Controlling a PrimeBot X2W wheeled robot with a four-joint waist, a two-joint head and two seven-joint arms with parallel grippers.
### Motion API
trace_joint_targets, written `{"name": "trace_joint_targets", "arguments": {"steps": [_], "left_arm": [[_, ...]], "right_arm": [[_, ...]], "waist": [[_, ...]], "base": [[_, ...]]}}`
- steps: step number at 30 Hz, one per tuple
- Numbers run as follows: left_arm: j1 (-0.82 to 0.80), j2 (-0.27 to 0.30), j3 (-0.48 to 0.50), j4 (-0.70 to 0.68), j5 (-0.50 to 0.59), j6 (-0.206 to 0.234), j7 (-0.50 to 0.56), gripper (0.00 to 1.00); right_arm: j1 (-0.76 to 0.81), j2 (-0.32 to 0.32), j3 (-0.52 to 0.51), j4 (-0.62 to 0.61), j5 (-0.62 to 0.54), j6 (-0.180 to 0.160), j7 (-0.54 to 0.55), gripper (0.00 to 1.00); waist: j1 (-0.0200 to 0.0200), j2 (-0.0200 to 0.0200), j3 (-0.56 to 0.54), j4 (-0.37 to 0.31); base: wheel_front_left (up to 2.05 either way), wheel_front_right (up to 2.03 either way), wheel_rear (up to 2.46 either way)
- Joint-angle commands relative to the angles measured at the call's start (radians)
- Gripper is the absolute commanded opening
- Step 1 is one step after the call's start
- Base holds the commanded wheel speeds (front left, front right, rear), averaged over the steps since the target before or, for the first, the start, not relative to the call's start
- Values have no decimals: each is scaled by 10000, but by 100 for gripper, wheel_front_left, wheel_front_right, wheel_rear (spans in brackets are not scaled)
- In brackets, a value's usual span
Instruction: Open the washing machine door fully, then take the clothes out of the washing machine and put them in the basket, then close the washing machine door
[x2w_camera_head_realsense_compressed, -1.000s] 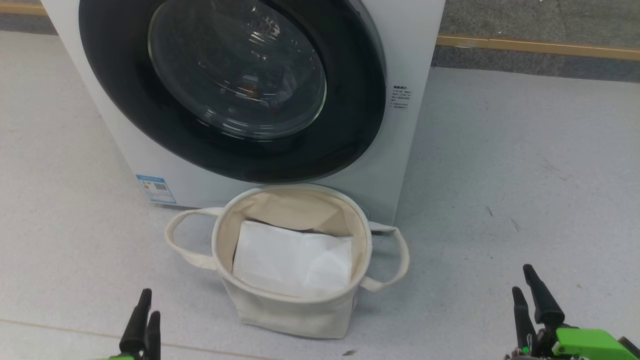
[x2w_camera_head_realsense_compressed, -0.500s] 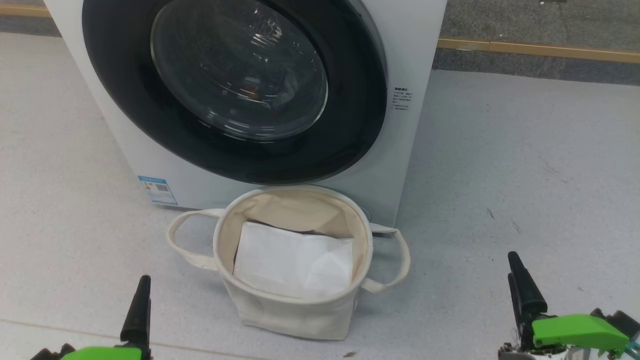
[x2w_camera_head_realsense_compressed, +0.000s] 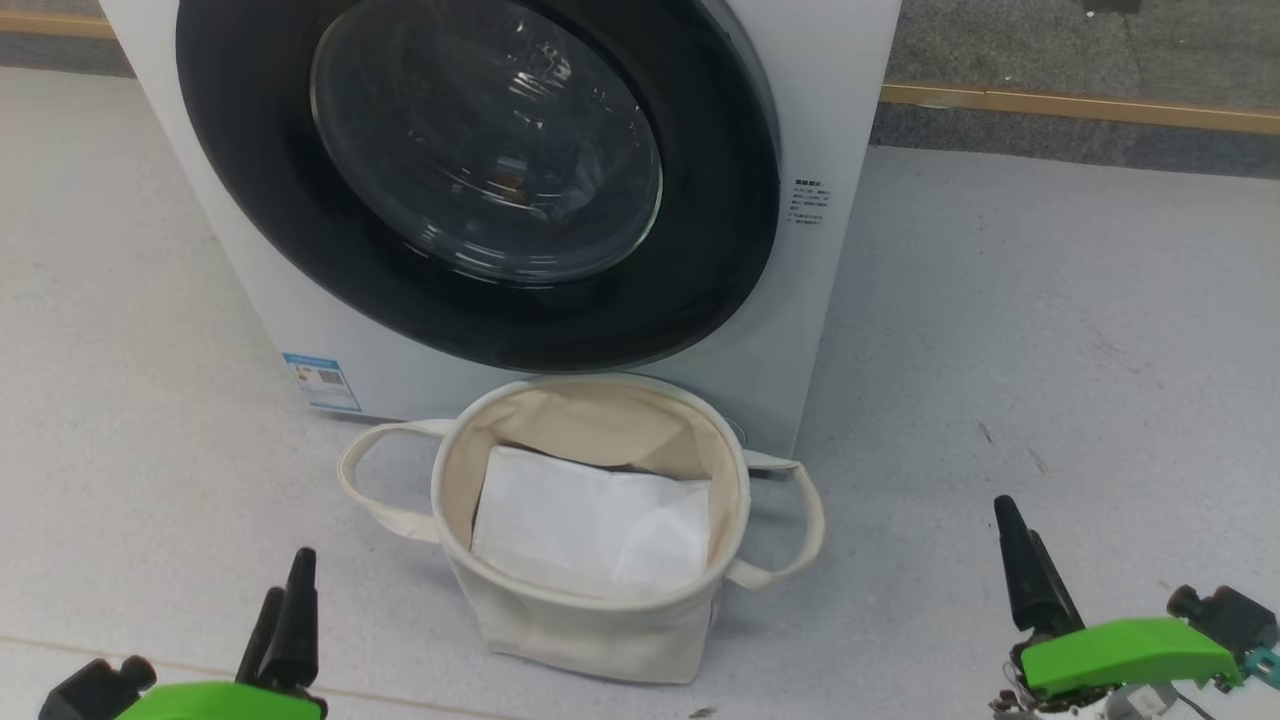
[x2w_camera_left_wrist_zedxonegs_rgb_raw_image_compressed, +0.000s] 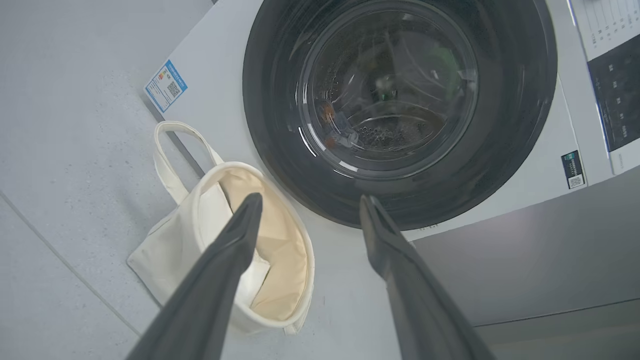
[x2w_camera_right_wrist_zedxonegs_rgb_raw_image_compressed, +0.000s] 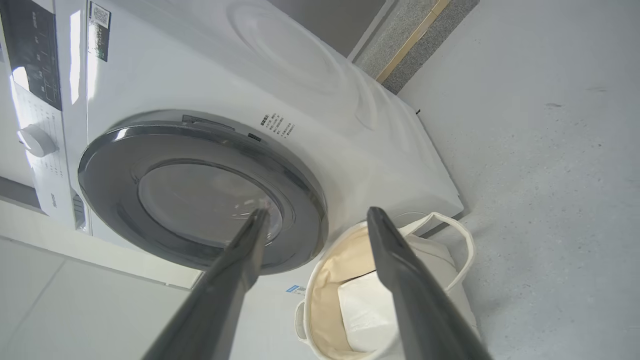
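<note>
The white washing machine (x2w_camera_head_realsense_compressed: 835, 90) stands ahead, and the washing machine door (x2w_camera_head_realsense_compressed: 700, 260), with its black rim and glass bowl, lies flat against its front. Behind the glass a bit of the clothes (x2w_camera_head_realsense_compressed: 562, 205) shows faintly as pale fabric with an orange spot. The cream basket (x2w_camera_head_realsense_compressed: 580, 640) sits on the floor just below the door, with a white sheet of paper (x2w_camera_head_realsense_compressed: 590, 520) inside. My left gripper (x2w_camera_head_realsense_compressed: 287, 582) is low at the left, open and empty (x2w_camera_left_wrist_zedxonegs_rgb_raw_image_compressed: 311, 199). Low at the right, my right gripper (x2w_camera_head_realsense_compressed: 1017, 525) is also open and empty (x2w_camera_right_wrist_zedxonegs_rgb_raw_image_compressed: 319, 211).
Light grey floor spreads to the left and right of the machine. A wooden strip (x2w_camera_head_realsense_compressed: 1080, 103) over a dark grey base runs along the back right. A blue label sticker (x2w_camera_head_realsense_compressed: 322, 380) marks the machine's lower left front. The control panel (x2w_camera_right_wrist_zedxonegs_rgb_raw_image_compressed: 30, 55) with a knob is above the door.
The right gripper has risen and shifted left, turning so its green body shows. The left gripper's green body has come up into view. The camera shifted slightly; the door, basket and paper have not moved.
</note>
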Motion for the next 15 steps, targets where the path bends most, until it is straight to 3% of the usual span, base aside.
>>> {"name": "trace_joint_targets", "arguments": {"steps": [1, 15], "left_arm": [[-388, 311, 106, -421, 416, 67, -140, 100], [-298, 427, -157, -766, 2524, 187, -587, 100]], "right_arm": [[-571, -92, 168, -429, -558, 3, -148, 100], [-532, -10, 553, -766, -2877, 3, -603, 100]], "waist": [[-1, 0, -9, 2], [-1, 0, -102, 32]], "base": [[0, 0, 0], [0, 0, 0]]}}
